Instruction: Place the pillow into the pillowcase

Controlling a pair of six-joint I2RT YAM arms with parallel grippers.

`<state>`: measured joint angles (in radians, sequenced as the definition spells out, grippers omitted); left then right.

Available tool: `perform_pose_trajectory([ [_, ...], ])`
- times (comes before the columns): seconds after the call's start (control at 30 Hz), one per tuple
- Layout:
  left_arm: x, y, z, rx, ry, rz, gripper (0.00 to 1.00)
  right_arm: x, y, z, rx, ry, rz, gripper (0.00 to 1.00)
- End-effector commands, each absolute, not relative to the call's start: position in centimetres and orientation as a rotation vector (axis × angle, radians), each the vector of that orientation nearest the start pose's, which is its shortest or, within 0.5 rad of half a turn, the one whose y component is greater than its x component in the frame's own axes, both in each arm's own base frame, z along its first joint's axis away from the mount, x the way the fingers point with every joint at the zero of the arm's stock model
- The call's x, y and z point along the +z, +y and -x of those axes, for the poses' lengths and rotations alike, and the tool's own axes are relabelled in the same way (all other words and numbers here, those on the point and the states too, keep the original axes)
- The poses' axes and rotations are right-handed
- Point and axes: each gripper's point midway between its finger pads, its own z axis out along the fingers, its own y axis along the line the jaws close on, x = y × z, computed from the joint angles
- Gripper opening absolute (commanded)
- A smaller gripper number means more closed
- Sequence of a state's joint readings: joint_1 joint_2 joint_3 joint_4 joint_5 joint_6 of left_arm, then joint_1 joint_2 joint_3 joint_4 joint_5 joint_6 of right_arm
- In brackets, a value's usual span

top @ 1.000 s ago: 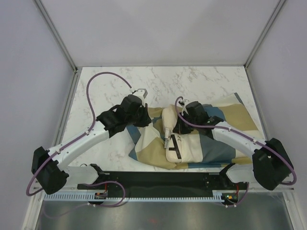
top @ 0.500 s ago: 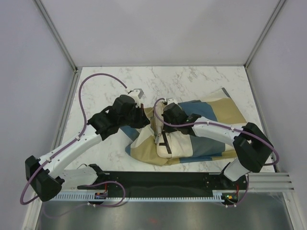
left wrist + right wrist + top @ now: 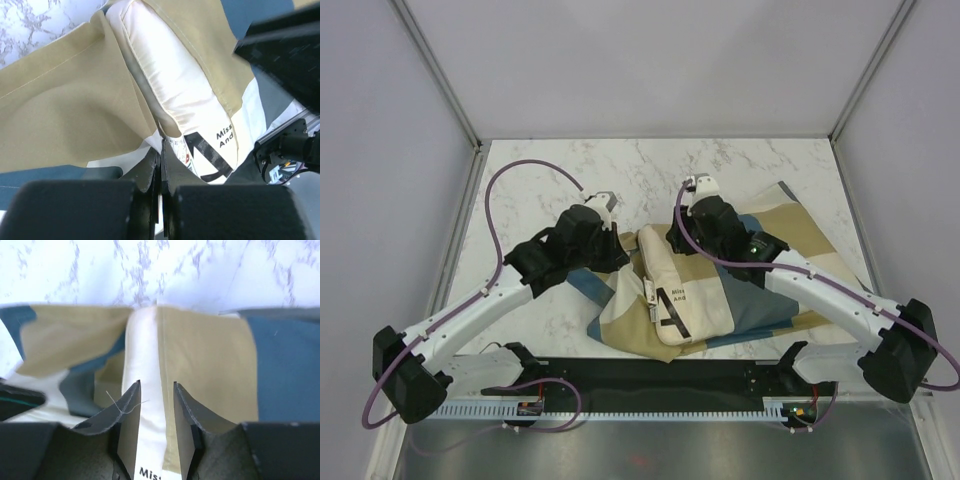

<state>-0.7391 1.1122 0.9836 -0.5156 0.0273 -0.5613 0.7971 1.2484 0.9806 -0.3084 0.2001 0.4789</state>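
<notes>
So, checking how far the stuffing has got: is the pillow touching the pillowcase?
Touching. The left wrist view shows the tan flap of the pillowcase lying directly on the pillow, which sits partly inside.

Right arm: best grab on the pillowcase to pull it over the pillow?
Probably the tan hem of the pillowcase, beside the bare pillow strip, coming down from above. It is a thin free edge raised on the plump cushion, so the right gripper can straddle it.
</notes>
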Motion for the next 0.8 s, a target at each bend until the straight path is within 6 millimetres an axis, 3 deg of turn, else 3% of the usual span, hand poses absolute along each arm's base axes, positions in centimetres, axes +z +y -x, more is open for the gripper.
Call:
perform_pose_trajectory([
  [0.0, 22.0, -24.5, -23.6, -0.746, 2.213, -0.212, 0.02, 23.1, 26.9, -30.0, 0.494, 2.084, 0.25, 0.41],
  [0.07, 22.1, -24.5, -23.6, -0.746, 2.21, -0.211, 0.02, 24.0, 27.5, -30.9, 0.484, 2.068, 0.251, 0.41],
  [0.17, 22.3, -24.3, -23.5, -0.744, 2.209, -0.216, 0.02, 23.7, 29.0, -32.5, 0.466, 2.082, 0.269, 0.4],
  [0.27, 22.2, -24.0, -23.7, -0.716, 2.209, -0.207, 0.02, 20.6, 30.6, -33.2, 0.477, 2.142, 0.3, 0.35],
  [0.3, 22.2, -23.8, -23.9, -0.7, 2.206, -0.204, 0.02, 18.0, 30.8, -33.0, 0.458, 2.191, 0.314, 0.33],
  [0.37, 22.2, -23.6, -24.0, -0.683, 2.207, -0.198, 0.02, 15.6, 31.4, -32.9, 0.482, 2.227, 0.308, 0.27],
  [0.4, 22.6, -23.5, -24.4, -0.666, 2.194, -0.189, 0.02, 12.7, 31.1, -32.0, 0.465, 2.288, 0.321, 0.24],
  [0.47, 23.0, -23.3, -24.9, -0.642, 2.188, -0.185, 0.02, 10.6, 31.7, -30.7, 0.503, 2.318, 0.318, 0.2],
  [0.5, 23.5, -23.1, -25.4, -0.61, 2.183, -0.184, 0.02, 8.1, 30.6, -29.4, 0.473, 2.363, 0.316, 0.19],
  [0.57, 24.0, -22.8, -26.1, -0.575, 2.174, -0.18, 0.02, 6.4, 31.3, -27.8, 0.543, 2.372, 0.296, 0.17],
  [0.6, 24.4, -22.9, -26.5, -0.558, 2.172, -0.193, 0.02, 4.1, 30.5, -26.6, 0.521, 2.42, 0.296, 0.17],
  [0.7, 25.9, -23.7, -26.5, -0.601, 2.155, -0.22, 0.02, 1.6, 30.1, -26.0, 0.485, 2.471, 0.27, 0.14],
  [0.77, 26.8, -24.1, -26.1, -0.643, 2.141, -0.235, 0.02, 1.1, 30.1, -26.2, 0.466, 2.48, 0.262, 0.12],
])
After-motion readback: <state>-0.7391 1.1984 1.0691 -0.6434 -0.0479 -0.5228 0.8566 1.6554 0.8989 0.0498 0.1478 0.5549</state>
